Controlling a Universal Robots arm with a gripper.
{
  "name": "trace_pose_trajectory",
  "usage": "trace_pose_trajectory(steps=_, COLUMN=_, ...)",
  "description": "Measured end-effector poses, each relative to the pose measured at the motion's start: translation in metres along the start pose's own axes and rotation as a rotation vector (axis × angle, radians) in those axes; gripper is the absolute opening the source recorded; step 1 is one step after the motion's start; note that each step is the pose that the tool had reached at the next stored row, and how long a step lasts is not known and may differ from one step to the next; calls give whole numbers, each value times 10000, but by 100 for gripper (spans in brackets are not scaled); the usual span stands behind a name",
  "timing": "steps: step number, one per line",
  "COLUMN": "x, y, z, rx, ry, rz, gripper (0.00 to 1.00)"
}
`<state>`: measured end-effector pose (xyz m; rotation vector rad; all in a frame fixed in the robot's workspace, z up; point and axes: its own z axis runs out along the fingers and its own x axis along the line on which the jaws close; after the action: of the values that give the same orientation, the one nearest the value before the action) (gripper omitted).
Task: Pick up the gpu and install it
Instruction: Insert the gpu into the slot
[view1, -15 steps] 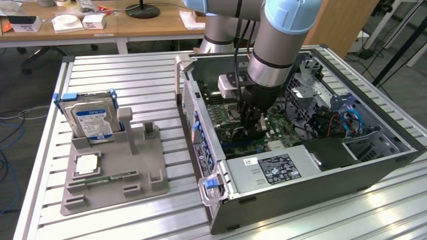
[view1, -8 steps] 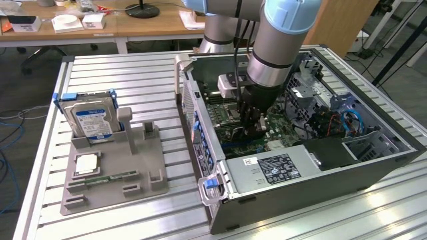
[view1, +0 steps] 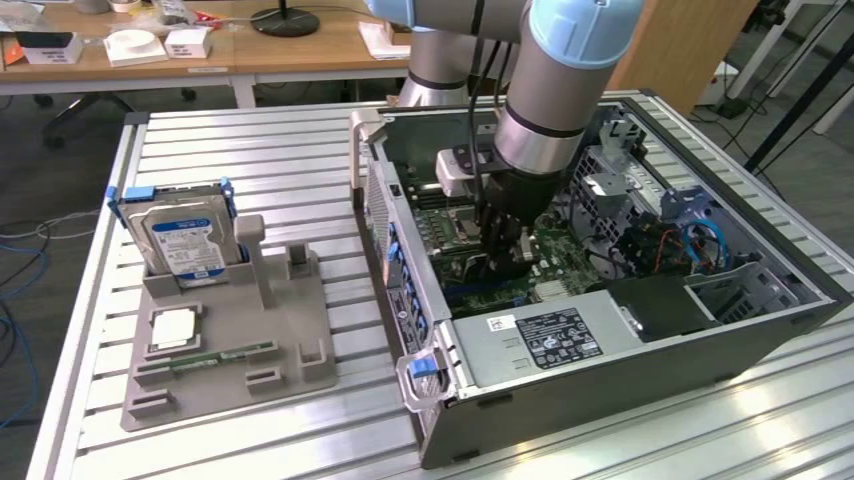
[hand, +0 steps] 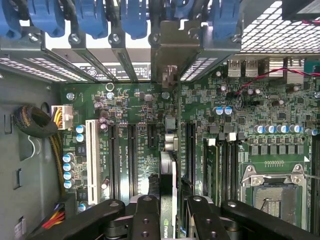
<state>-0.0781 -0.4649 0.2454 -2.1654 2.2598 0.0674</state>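
Observation:
My gripper (view1: 505, 255) is down inside the open computer case (view1: 747, 330), just above the green motherboard (hand: 135, 125). It is shut on the gpu (hand: 168, 175), which I see edge-on in the wrist view as a thin dark card between the two black fingers (hand: 146, 217). The card runs away from the fingers to its silvery metal end bracket (hand: 172, 47), which stands at the case's rear slot openings. It is upright over an expansion slot between the black slots. Whether the card's edge sits in the slot is hidden.
A row of blue slot latches (hand: 90, 17) lines the rear wall. The CPU socket (hand: 272, 187) lies beside the slots. A grey fixture (view1: 227, 340) at the exterior view's left holds a hard drive (view1: 187, 240), a CPU chip (view1: 174, 328) and a memory stick (view1: 220, 355). The power supply (view1: 547, 340) fills the near end of the case.

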Motion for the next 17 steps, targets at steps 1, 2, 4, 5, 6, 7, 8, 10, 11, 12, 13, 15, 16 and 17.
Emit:
trace_pose_trajectory(steps=1, x=0, y=0, z=-13, rx=-2, ry=8, rz=0, gripper=26)
trace_pose_trajectory(steps=2, x=2, y=1, z=-22, rx=-7, ry=21, rz=0, gripper=26)
trace_pose_trajectory(steps=4, x=1, y=1, z=-21, rx=-7, ry=18, rz=-1, gripper=26)
trace_pose_trajectory(steps=5, x=1, y=1, z=-21, rx=-7, ry=18, rz=0, gripper=26)
trace_pose_trajectory(steps=6, x=1, y=1, z=-22, rx=-8, ry=19, rz=-1, gripper=26)
trace_pose_trajectory(steps=7, x=1, y=1, z=-22, rx=-8, ry=20, rz=-1, gripper=26)
trace_pose_trajectory(steps=8, x=1, y=1, z=-22, rx=-9, ry=20, rz=0, gripper=26)
trace_pose_trajectory(steps=10, x=1, y=1, z=-23, rx=-9, ry=21, rz=0, gripper=26)
trace_pose_trajectory(steps=11, x=1, y=1, z=-22, rx=-9, ry=20, rz=-1, gripper=26)
trace_pose_trajectory(steps=12, x=1, y=1, z=-23, rx=-9, ry=21, rz=-1, gripper=26)
trace_pose_trajectory(steps=13, x=1, y=1, z=-22, rx=-9, ry=20, rz=0, gripper=26)
trace_pose_trajectory(steps=15, x=1, y=1, z=-23, rx=-9, ry=22, rz=-1, gripper=26)
trace_pose_trajectory(steps=16, x=0, y=1, z=-22, rx=-9, ry=22, rz=-1, gripper=26)
trace_pose_trajectory(steps=17, x=-1, y=1, z=-22, rx=-9, ry=21, rz=0, gripper=26)
